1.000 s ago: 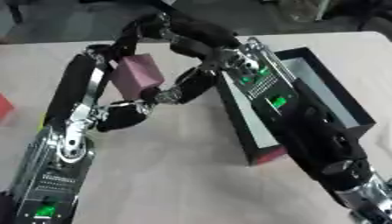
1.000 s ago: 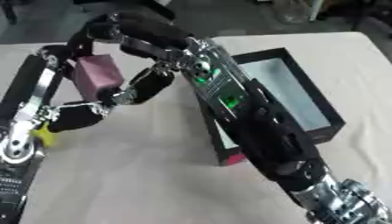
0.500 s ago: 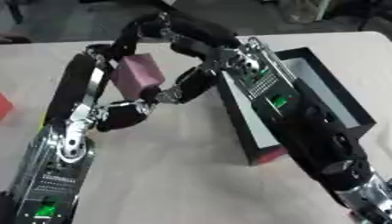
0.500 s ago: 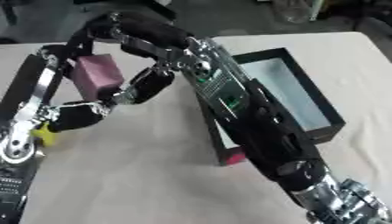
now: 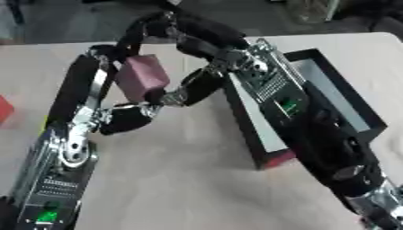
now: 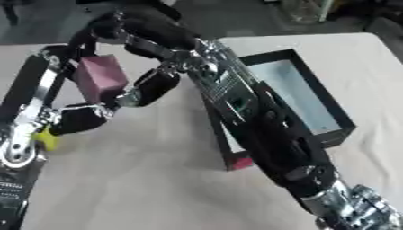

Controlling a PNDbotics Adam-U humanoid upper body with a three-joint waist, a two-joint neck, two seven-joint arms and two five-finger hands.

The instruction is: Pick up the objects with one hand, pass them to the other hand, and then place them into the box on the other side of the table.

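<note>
At far left edge, small red object [image 5: 4, 109] is cut off. Left hand [image 5: 130, 117] and right hand [image 5: 197, 85] both have fingers curled around dusty-pink block [image 5: 141, 77] held above beige table [image 5: 181, 179]; fingertips partly hidden. Black open box [image 6: 303, 96] on right, near side hidden by right arm.

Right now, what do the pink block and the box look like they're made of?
pink block: matte mauve, no glare, flat faces and slightly soft edges; looks like foam or painted wood, can't tell which. It sits between the left hand and right hand.
box: thin black walls, pale flat floor, red at a lower corner; probably cardboard, maybe plastic.
</note>
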